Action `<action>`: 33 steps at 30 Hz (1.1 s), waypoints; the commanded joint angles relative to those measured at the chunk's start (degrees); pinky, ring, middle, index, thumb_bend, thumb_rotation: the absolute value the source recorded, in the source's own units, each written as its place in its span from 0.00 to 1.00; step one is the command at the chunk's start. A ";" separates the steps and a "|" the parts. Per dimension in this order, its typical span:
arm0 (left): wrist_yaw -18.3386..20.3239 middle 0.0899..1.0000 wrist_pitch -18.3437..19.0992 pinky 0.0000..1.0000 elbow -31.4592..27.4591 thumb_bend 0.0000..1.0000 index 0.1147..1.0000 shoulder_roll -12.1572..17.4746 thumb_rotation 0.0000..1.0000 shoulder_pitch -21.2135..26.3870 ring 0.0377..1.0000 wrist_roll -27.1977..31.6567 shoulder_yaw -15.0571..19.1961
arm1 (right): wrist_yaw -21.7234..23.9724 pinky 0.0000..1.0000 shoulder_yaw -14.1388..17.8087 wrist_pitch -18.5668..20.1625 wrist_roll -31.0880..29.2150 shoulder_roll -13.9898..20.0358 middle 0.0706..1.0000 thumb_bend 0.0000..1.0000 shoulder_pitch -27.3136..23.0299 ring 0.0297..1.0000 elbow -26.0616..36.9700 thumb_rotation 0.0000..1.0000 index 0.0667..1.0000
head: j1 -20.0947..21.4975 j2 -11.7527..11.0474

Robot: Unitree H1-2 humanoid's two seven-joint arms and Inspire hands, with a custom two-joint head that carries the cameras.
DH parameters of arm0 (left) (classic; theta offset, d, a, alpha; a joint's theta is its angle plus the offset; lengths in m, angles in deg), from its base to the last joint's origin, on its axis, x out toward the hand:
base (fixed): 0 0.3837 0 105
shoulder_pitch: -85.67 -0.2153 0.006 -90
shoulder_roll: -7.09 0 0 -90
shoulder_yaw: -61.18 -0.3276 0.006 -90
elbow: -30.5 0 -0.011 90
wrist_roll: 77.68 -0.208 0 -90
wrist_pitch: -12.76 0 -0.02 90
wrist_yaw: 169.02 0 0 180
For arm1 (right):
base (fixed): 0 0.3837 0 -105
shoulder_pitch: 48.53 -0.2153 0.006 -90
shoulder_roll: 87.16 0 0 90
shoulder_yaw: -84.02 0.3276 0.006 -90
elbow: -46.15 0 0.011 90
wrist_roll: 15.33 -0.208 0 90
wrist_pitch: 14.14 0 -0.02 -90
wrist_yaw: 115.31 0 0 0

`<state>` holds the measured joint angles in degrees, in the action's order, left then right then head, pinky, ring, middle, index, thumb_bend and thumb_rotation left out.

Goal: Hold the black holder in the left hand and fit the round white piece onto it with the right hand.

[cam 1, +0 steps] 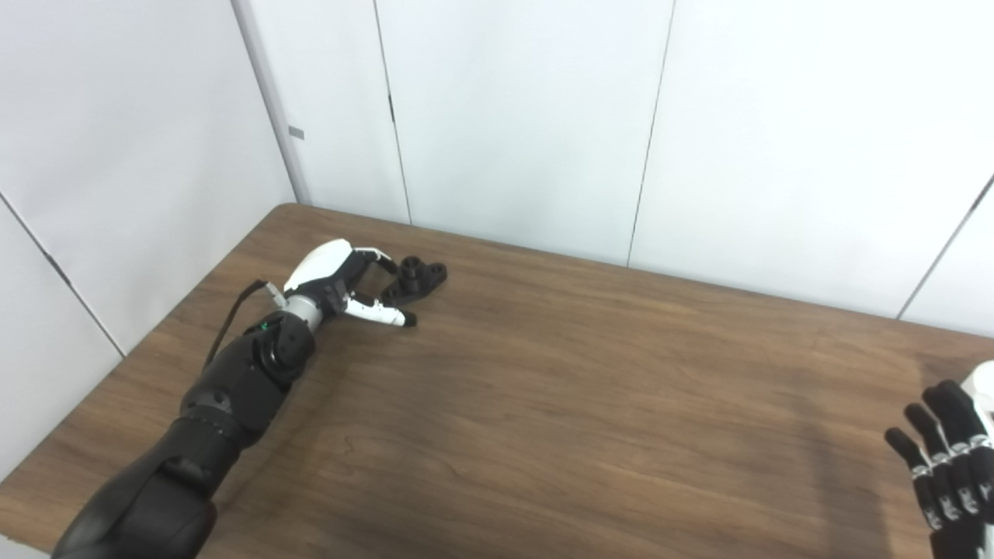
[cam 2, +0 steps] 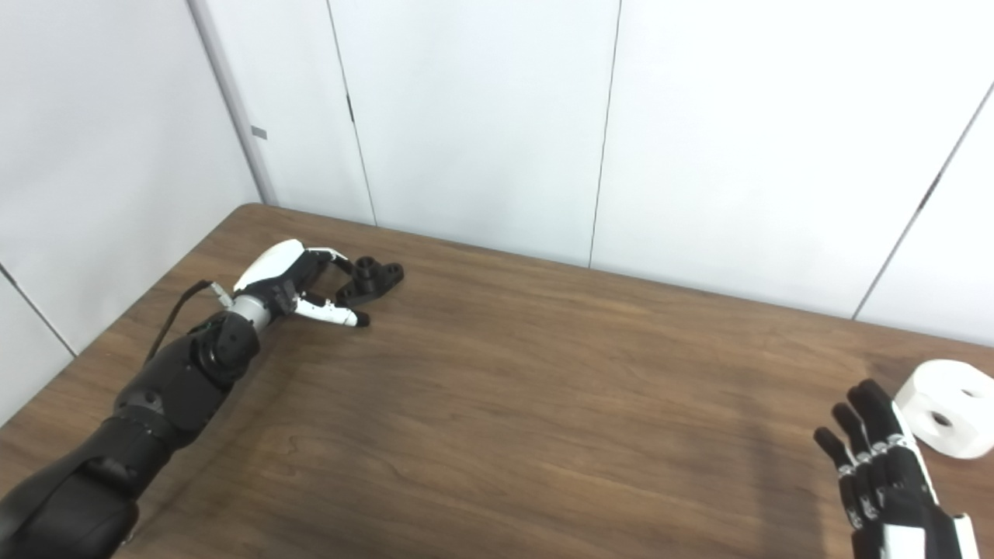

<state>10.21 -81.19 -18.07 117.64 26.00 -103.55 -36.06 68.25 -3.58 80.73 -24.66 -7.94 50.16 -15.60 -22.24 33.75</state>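
Right eye view: our left hand [cam 2: 291, 283] spreads loose, seemingly touching the black holder [cam 2: 371, 279]; right hand [cam 2: 881, 473], released, beside the white piece [cam 2: 949, 419].

Black holder [cam 2: 371, 279] flat far-left; round white piece [cam 2: 946, 408] right.

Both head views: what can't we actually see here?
- Left hand and black holder: too small and dark to tell whether the fingers touch it.
- White piece: left eye view's right edge cuts nearly all of it.
- Right hand: wrist cut by the bottom edge in both views.
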 commanded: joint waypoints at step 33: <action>-2.52 0.79 -4.60 0.90 6.55 0.89 0.60 -0.97 0.16 5.09 0.88 -0.67 -4.05 | -2.73 0.97 -3.14 1.16 2.78 -2.92 1.00 0.65 0.84 1.00 4.93 0.94 0.99 | 2.18 -0.08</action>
<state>6.98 -84.84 -11.94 116.91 29.84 -103.89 -39.31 65.70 -6.47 82.39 -22.13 -9.73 50.67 -13.23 -20.04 33.66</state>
